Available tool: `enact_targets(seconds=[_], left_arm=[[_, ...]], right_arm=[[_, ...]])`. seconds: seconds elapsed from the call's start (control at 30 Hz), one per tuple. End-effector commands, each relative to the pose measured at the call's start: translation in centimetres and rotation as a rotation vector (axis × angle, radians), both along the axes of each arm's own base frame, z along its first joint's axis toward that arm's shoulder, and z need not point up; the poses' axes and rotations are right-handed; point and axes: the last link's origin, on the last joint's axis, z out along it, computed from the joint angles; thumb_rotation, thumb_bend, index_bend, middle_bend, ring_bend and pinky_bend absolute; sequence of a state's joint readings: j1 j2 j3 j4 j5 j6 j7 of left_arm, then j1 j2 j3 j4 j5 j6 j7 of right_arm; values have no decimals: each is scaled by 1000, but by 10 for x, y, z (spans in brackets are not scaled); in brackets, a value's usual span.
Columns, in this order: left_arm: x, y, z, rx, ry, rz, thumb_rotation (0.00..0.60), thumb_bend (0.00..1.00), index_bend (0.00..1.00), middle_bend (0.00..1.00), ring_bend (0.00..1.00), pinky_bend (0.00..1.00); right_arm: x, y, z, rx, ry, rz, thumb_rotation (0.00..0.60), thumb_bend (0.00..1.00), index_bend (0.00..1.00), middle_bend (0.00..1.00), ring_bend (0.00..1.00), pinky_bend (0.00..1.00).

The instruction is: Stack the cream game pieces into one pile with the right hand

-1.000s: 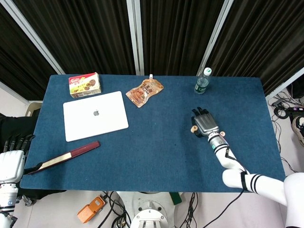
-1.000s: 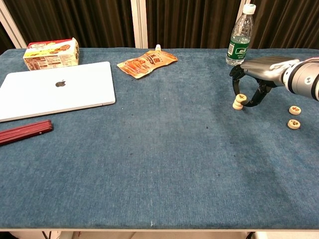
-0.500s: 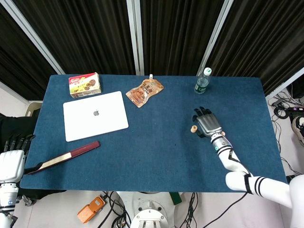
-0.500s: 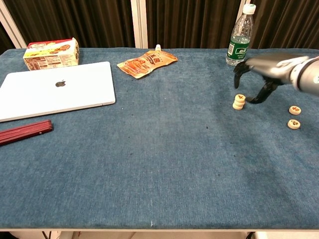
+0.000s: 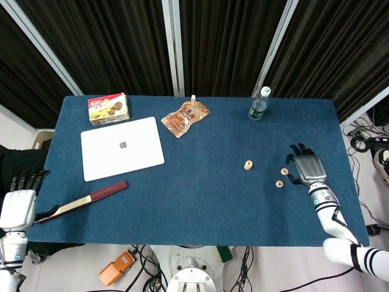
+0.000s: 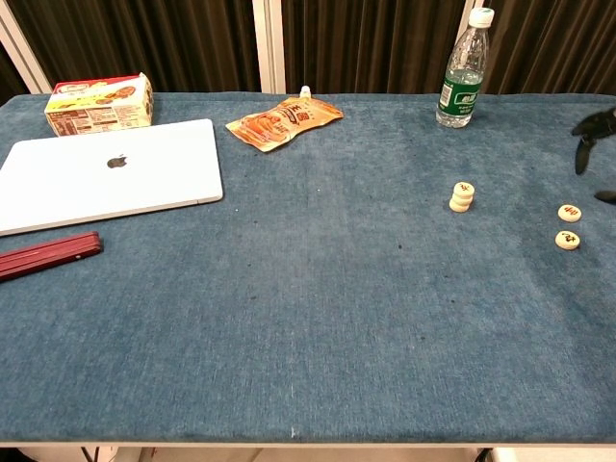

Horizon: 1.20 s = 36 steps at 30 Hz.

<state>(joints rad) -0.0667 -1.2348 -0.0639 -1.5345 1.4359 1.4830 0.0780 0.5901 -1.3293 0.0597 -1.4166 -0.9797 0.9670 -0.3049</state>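
Blue cloth covers your table (image 6: 318, 318), and the water bottle (image 6: 463, 69) at its far edge is your landmark. Nearest you, well off to the bottle's left, the dark red folded fan (image 6: 48, 256) lies at the table's left edge. Your left hand (image 5: 17, 205) hangs off that same side above the table's height, fingers apart, holding nothing. Closer to the bottle, on its near right, your right hand (image 5: 307, 168) hovers palm down with its fingers spread and nothing in them; only dark fingertips show at the chest view's right edge. Just left of that hand, two single cream pieces (image 6: 569, 226) lie flat, one nearer you, one just beyond, apart from each other. Straight in front of the bottle stands the small cream stack (image 6: 462, 196), apart from the singles and from your hand. Farther left lie the white laptop (image 6: 106, 172), the orange snack pouch (image 6: 285, 119) and the biscuit box (image 6: 99, 102).
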Motion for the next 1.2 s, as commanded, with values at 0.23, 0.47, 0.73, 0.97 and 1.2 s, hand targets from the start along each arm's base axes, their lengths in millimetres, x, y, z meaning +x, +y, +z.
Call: enact_targets(seconds=[0.23,0.47,0.73,0.97,1.2], left_arm=[[1,-1,3,8,7,1,600,0,166,161,94,31],[-2,-4,4,10,7,14,600,0,166,160,93,31],[-3,-4,4,10,7,19,600,0,167,160,94,31],[-3,-3,4,11,7,18,600,0,166,161,93,31],[-4,-4,4,10,7,24,600,0,167,161,93,31]], right_arm=[[-14,-14,-25,39,32,-29,600,462,491,176,115,206],[-14,-20,-34,52,43,-31,600,485,515,176,116,206],[-15,-23,-37,58,46,-35,600,485,512,176,116,206],[-13,-25,-39,63,44,-34,600,485,488,176,116,206],[-13,-26,-43,71,39,-38,600,500,574,182,128,207]])
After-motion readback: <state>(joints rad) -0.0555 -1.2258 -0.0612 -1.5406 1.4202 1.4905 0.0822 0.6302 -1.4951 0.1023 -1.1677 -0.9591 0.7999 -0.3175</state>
